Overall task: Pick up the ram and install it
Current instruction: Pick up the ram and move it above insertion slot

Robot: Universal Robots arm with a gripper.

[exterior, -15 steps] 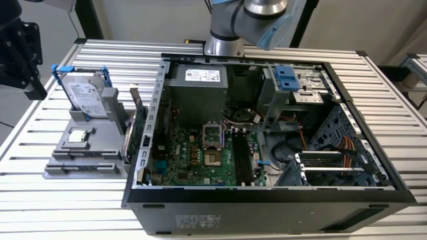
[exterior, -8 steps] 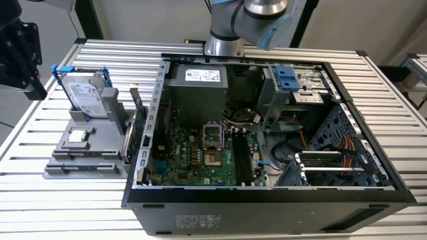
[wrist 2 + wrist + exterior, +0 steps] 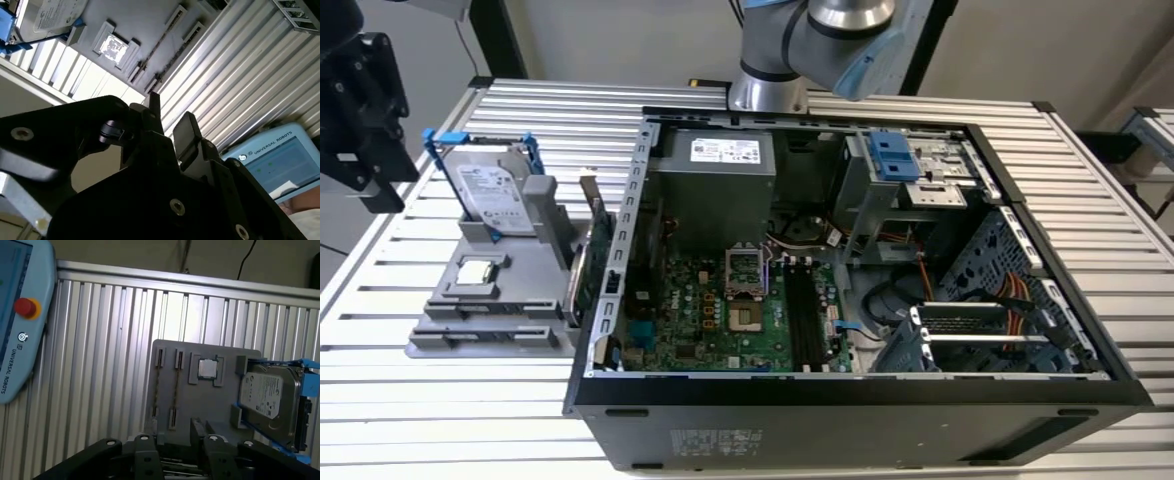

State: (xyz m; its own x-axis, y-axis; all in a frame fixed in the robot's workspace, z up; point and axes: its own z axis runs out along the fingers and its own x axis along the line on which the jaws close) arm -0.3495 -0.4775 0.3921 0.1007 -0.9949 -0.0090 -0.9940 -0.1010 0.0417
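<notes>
**End effector (image 3: 169, 119) released above parts holder (image 3: 200, 400)**

Fingers (image 3: 186, 126) of the black end effector stand apart in the second wrist view, released, with counter (image 3: 454, 420) slats showing through the gap and nothing between them. In the exterior view it hangs at ten o'clock from the lidless computer case (image 3: 854, 390), over the grey parts holder, which sits at nine o'clock of the case.

The holder carries a hard drive (image 3: 270, 395) in a blue frame, its white label covered in small print, and a processor chip (image 3: 208, 368). Its two long slots (image 3: 176, 385) each hold a thin ram stick. A green card (image 3: 594, 265) stands on edge between holder and case.

The ram (image 3: 797, 318) slots seem to be the long dark strips seated on the motherboard (image 3: 707, 320), at four o'clock from the processor socket (image 3: 744, 268).

A white printed label marks the power supply (image 3: 720, 150). A light-blue teach pendant (image 3: 20, 340) with printed lettering and a red button (image 3: 26, 307) appears in both wrist views.
</notes>
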